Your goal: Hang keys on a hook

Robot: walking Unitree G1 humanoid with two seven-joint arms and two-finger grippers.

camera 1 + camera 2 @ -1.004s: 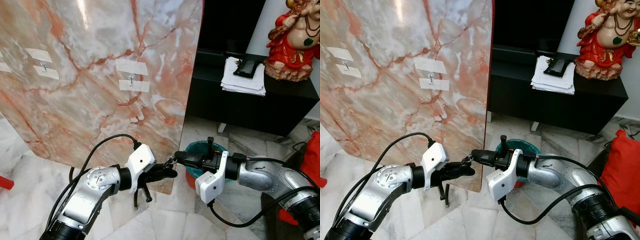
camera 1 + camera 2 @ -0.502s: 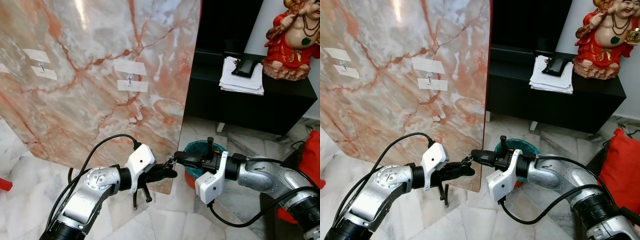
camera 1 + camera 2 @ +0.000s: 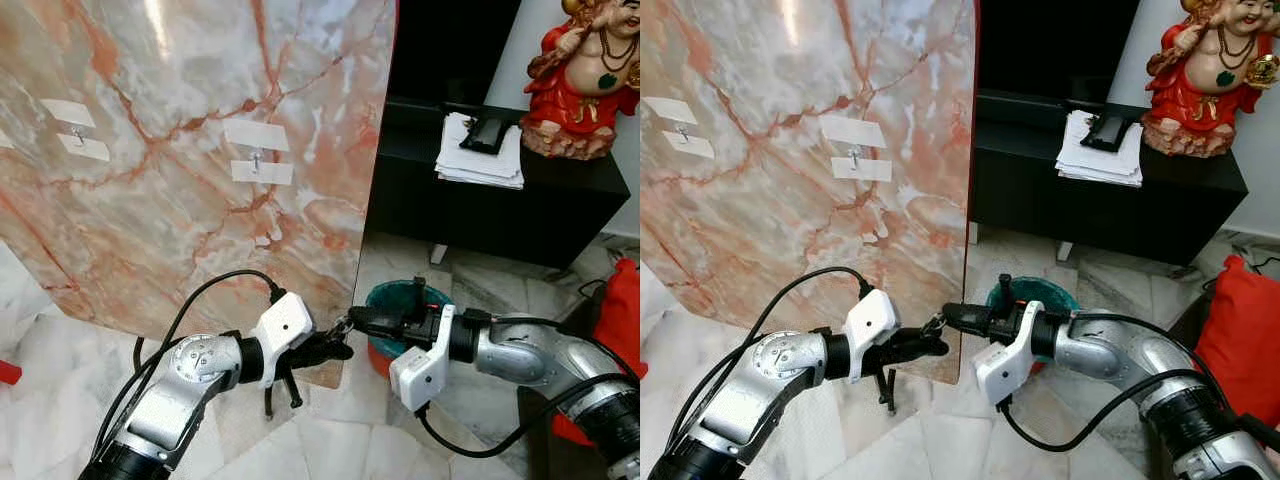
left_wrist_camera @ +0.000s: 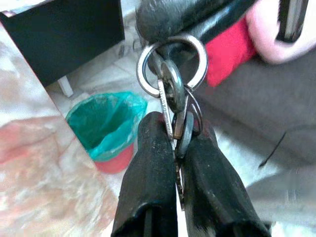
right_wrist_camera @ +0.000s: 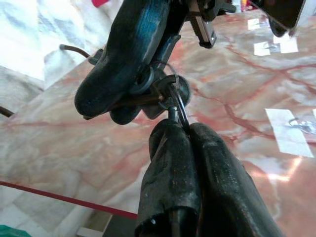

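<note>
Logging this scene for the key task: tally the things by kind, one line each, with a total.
Grippers: 2, left and right, both shut on the keys
Keys: 1 bunch
Hooks taped on the marble slab: 2
Bins: 1
Statues: 1
Paper stacks: 1
Total: 8

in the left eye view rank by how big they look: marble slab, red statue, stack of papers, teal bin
1. marble slab
2. red statue
3. stack of papers and teal bin: look alike in size, and the bin is partly hidden behind the right gripper, so unranked.
</note>
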